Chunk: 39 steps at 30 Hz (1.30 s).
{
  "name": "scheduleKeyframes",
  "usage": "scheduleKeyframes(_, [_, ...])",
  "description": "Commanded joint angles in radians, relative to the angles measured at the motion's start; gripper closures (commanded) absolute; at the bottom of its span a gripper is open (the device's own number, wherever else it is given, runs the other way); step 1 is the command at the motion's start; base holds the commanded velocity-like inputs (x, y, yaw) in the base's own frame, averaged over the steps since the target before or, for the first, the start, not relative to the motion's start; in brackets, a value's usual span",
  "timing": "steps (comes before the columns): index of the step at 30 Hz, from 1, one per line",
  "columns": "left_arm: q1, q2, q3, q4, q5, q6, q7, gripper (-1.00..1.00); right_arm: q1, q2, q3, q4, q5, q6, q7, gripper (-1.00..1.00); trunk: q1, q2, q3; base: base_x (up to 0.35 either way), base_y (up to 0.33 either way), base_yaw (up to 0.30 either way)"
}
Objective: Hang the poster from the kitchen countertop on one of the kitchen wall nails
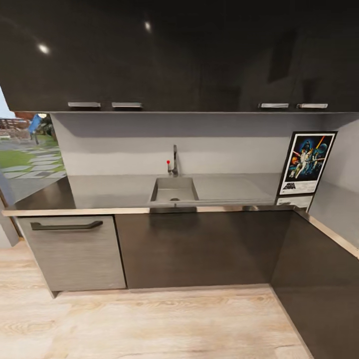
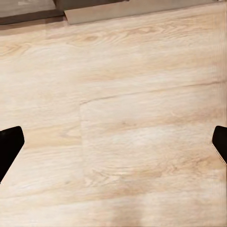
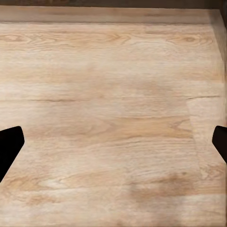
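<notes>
Pale wood floor [image 1: 149,319] lies under both wide-spread, empty sets of fingers [image 2: 10,146] [image 3: 10,146], so the approach should roll toward the counter's [image 1: 124,192] right back corner, where the poster [image 1: 306,163] leans upright, before either arm lifts.

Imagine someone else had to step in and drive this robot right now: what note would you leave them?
Left gripper: open, holding nothing, pointing down at the wooden floor.
Right gripper: open, holding nothing, over the same floor.
The poster stands upright at the right end of the kitchen countertop, in the corner against the wall, right of the sink.
Done: nothing picked up yet.
Left: reach the poster, grasp it, find a wall nail (I cannot make one out here) and hang it.
</notes>
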Motion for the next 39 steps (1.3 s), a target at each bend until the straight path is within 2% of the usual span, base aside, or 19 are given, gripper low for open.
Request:
scheduleKeyframes(1, [0.0, 0.0, 0.001, -0.001, -0.01, 0.0, 0.0, -1.0, -0.001, 0.0, 0.0, 0.001, 0.0, -0.003, 0.0, -1.0, 0.0, 0.0, 0.0, 0.196, 0.0, -0.269])
scheduleKeyframes(8, [0.0, 0.0, 0.001, -0.001, -0.009, 0.0, 0.0, -1.0, -0.001, 0.0, 0.0, 0.002, 0.0, -0.003, -0.001, -1.0, 0.0, 0.0, 0.005, 0.286, 0.0, -0.202])
scheduleKeyframes(26, [0.0, 0.0, 0.002, -0.001, -0.009, 0.0, 0.0, -1.0, -0.001, 0.0, 0.0, 0.002, 0.0, -0.003, -0.004, -1.0, 0.0, 0.0, 0.006, 0.323, -0.074, -0.032])
scheduleKeyframes(32, [0.0, 0.0, 0.003, -0.001, -0.01, 0.0, 0.0, -1.0, -0.001, 0.0, 0.0, 0.002, 0.0, -0.003, -0.004, -1.0, 0.0, 0.0, 0.008, 0.256, -0.136, -0.219])
scheduleKeyframes(39, [0.0, 0.0, 0.003, 0.0, -0.01, 0.0, 0.001, -1.0, -0.001, 0.0, 0.0, 0.002, 0.0, -0.003, -0.004, -1.0, 0.0, 0.0, 0.012, 0.069, -0.04, -0.279])
